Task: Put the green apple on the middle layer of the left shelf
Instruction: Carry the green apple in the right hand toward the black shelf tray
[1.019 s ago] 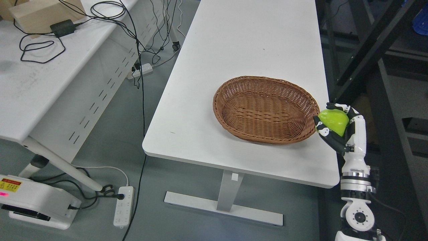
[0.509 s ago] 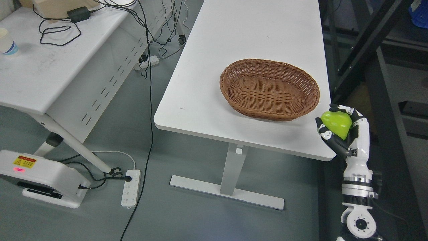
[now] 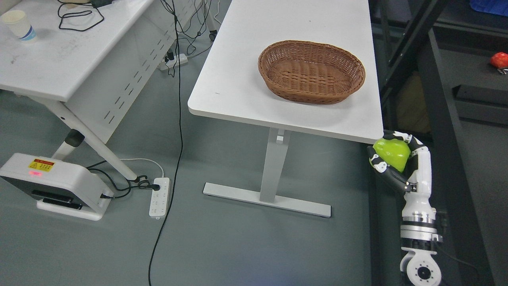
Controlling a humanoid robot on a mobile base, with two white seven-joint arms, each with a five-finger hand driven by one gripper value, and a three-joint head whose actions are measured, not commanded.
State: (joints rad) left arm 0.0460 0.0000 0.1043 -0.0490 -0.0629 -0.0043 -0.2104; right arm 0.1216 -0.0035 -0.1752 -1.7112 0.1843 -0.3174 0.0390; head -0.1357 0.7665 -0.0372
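My right hand comes in from the lower right and is shut on the green apple, holding it in the air just off the near right corner of the white table. A dark metal shelf frame stands to the right of the table; its layers are mostly out of view. My left arm is not in view.
An empty brown wicker basket sits on the white table. A red object lies on a dark shelf surface at far right. A second white table with cables and a paper cup stands left. A power strip and a white device lie on the floor.
The whole view has shifted: the table and basket now sit higher and farther in the picture, so the camera has backed away. My hand still holds the apple, now off the table's edge.
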